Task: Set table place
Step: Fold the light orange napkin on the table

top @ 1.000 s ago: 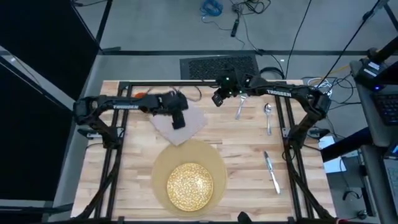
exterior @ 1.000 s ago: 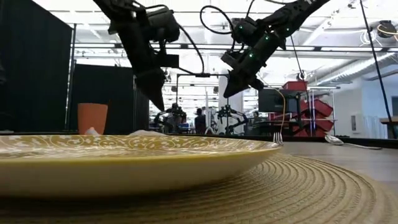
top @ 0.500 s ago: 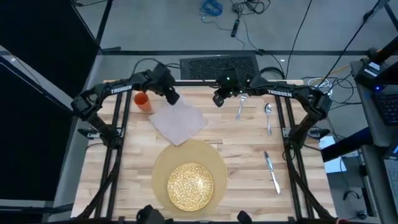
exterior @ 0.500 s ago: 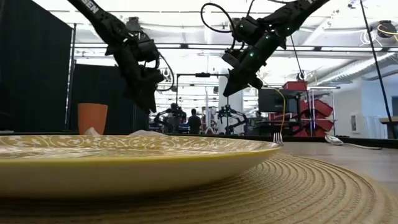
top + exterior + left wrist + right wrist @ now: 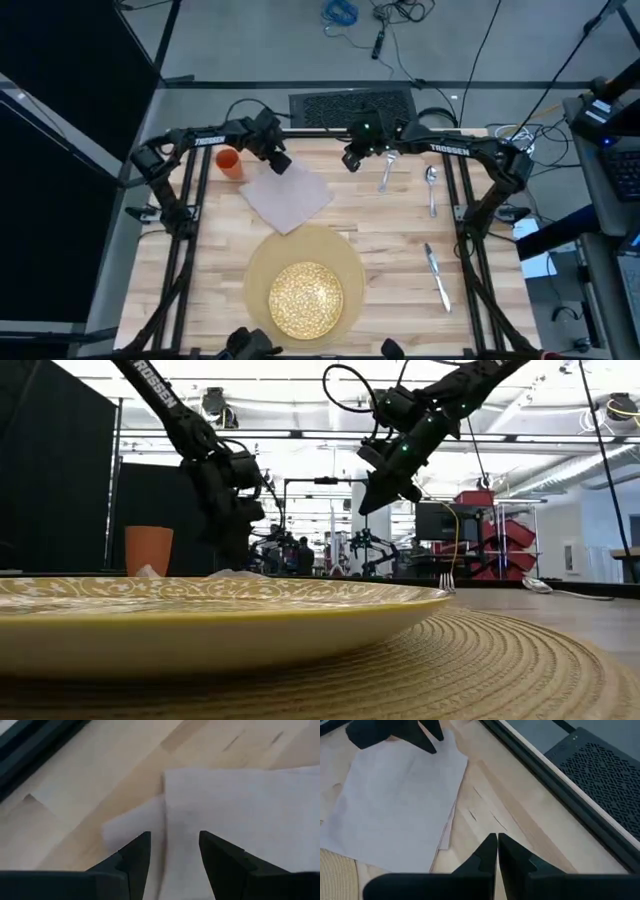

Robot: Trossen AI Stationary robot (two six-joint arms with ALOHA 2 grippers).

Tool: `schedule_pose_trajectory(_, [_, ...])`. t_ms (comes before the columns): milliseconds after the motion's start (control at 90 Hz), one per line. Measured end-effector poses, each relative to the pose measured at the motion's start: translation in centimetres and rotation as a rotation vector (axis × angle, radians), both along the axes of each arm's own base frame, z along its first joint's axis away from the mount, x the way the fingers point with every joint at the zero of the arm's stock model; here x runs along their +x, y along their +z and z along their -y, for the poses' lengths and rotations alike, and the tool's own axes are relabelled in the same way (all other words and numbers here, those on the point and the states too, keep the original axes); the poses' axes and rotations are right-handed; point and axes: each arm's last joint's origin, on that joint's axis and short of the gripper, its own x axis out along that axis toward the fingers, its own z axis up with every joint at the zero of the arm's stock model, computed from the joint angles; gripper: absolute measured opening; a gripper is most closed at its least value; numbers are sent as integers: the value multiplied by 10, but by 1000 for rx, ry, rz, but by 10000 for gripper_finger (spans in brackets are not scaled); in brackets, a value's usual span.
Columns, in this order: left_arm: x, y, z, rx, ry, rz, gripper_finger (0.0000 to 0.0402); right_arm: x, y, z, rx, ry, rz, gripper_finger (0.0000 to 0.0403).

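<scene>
The pinkish-grey napkin (image 5: 290, 195) lies flat on the table (image 5: 400, 230), just beyond the tan mat (image 5: 262, 262), on which the gold-speckled plate (image 5: 305, 298) lies. The orange cup (image 5: 228, 162) stands at the far left. Fork (image 5: 385, 172), spoon (image 5: 431, 186) and knife (image 5: 436, 275) lie on the right half. My left gripper (image 5: 276, 160) hangs open low over the napkin's far left corner (image 5: 165, 795), one finger to each side of a fold line. My right gripper (image 5: 347, 162) is shut and holds nothing, raised between napkin and fork.
A black rail frame (image 5: 300, 137) runs along the table's far edge close behind both grippers. The cup stands a short way left of my left gripper. Bare wood shows between the napkin and the fork, and right of the mat up to the knife.
My left gripper has moved from above the napkin's middle toward the far left, to the napkin's far left corner, and has then come down close to the cloth. The napkin has stayed where it was.
</scene>
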Motion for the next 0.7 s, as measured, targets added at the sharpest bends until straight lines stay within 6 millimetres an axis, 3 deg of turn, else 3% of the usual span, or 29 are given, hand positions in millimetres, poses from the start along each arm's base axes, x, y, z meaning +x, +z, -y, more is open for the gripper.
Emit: schedule_pose_trajectory(700, [10,-8,14,-21,-85,-52,154,0,0,0,0,0,1,0])
